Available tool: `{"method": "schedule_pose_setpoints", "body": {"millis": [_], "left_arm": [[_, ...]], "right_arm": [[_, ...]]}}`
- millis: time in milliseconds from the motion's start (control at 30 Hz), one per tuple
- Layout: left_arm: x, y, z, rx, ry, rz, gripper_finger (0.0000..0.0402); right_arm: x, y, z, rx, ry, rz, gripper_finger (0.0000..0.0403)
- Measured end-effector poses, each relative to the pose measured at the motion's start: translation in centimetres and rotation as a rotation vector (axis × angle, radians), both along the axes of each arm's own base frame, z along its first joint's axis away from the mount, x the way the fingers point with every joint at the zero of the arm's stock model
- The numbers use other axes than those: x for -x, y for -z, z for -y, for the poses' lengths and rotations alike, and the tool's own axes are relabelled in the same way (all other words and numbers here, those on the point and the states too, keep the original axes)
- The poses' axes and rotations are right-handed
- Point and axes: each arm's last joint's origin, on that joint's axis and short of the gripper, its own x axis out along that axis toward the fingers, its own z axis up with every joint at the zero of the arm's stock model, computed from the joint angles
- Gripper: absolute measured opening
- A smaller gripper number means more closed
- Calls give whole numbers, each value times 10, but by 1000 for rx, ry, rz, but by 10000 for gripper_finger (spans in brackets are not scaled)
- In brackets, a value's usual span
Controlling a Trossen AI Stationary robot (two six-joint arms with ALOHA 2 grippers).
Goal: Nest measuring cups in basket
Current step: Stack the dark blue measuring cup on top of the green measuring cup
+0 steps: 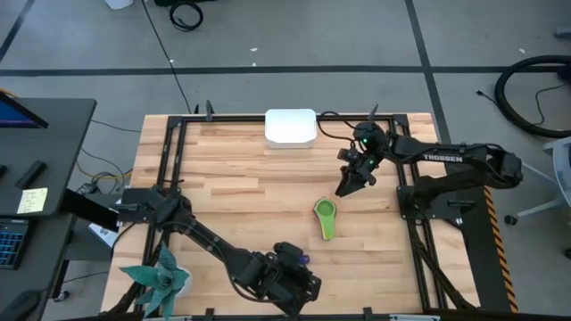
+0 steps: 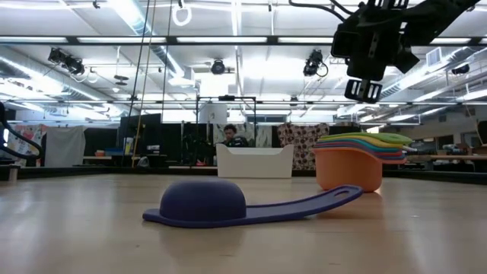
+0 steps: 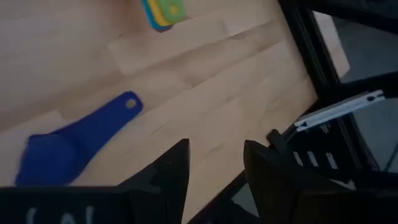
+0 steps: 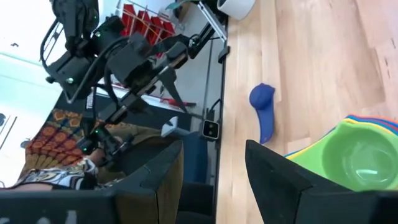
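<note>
right gripper (image 1: 344,189) open, empty, raised | nested stack of coloured plastic measuring cups (image 1: 326,217) (green on top) just below-beside it | left gripper (image 3: 214,163) open, empty | dark blue upturned plastic cup (image 3: 68,149) just ahead | white plastic basket (image 1: 290,127) well apart

Wooden table (image 1: 232,169), pale butcher-block planks inside a black frame. The white basket (image 1: 291,127) sits at its far edge. Near the middle stands a nested stack of measuring cups (image 1: 326,217), green on top. The dark blue cup (image 2: 204,202) lies upside down near the front edge, apart from the stack.
</note>
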Motion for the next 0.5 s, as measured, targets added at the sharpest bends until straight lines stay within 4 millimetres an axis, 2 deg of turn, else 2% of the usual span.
{"method": "schedule_pose_setpoints", "body": {"millis": [233, 500], "left_arm": [[-9, -1, -10, -31, 135, -35, 156], [-26, 4, -46, -125, 332, -151, 156]], "right_arm": [[-2, 0, -6, 7, -16, 1, 177], [-4, 0, -12, 4, -53, 3, 177]]}}
